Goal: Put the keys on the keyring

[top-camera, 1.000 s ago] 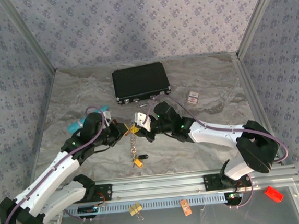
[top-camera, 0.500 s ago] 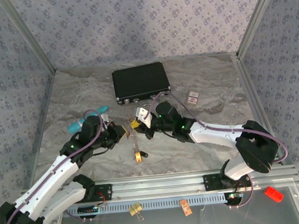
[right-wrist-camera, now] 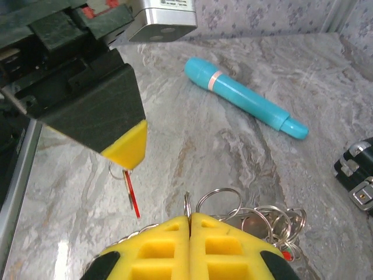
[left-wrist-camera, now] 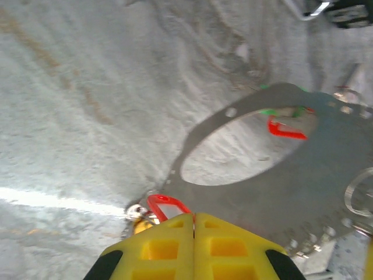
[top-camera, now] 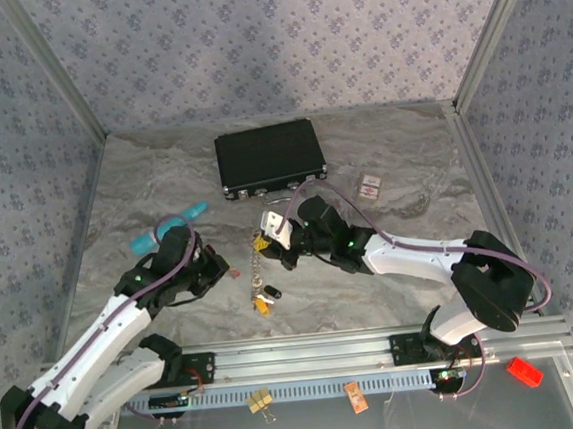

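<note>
Gap is what I'd watch here: the small metal key with the red plastic head [right-wrist-camera: 132, 197] hangs from the left tool [left-wrist-camera: 193, 227], whose yellow tips are pinched shut on it; its long axis is near upright, tilted a little; it sits apart from the keyring [right-wrist-camera: 245, 217], a bunch of pale silver wire rings, on the left arm's side of it; the right tool [right-wrist-camera: 189, 233] is clamped shut on that bunch; a thin metal chain [top-camera: 259, 272] dangles from it with a yellow-tagged key [top-camera: 263, 307] at its low end, on or just over the grey marbled tabletop [top-camera: 382, 156], I cannot tell which; to my eye the red key's small loop must travel across to the rings; the black hard case [top-camera: 269, 156] at the back is shut, contents unseen.
</note>
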Action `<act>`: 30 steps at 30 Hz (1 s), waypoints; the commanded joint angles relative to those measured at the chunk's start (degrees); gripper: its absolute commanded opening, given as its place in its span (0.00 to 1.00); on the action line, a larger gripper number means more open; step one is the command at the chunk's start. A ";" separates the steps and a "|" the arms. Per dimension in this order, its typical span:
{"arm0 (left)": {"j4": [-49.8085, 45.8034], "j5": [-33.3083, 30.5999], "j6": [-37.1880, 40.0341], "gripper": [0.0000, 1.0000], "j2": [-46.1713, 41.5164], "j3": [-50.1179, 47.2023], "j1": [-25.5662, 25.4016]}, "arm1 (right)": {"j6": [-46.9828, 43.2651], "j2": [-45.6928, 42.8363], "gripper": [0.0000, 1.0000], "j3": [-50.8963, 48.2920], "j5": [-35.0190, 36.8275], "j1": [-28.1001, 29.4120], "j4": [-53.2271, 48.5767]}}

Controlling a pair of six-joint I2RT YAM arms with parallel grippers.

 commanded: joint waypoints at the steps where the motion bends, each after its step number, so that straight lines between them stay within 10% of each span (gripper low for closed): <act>1: -6.15 -0.59 -0.90 0.00 2.91 0.75 0.75 | -3.46 -2.15 0.00 0.46 -1.65 0.06 -2.51; 8: -5.31 -0.22 -1.93 0.03 5.70 0.01 0.87 | -3.87 -2.14 0.00 0.61 -2.48 0.07 -3.42; 12: -4.09 -0.74 -1.97 0.42 4.40 -1.04 0.95 | -3.99 -2.10 0.00 0.44 -2.54 0.11 -3.54; 18: -3.72 -6.21 3.65 0.71 0.23 0.09 1.35 | -4.17 -2.26 0.00 0.38 -3.13 -0.27 -3.80; 30: 21.92 -2.09 64.30 0.53 -14.69 -7.66 1.50 | -5.42 -2.83 0.00 0.37 -7.15 -2.11 -5.26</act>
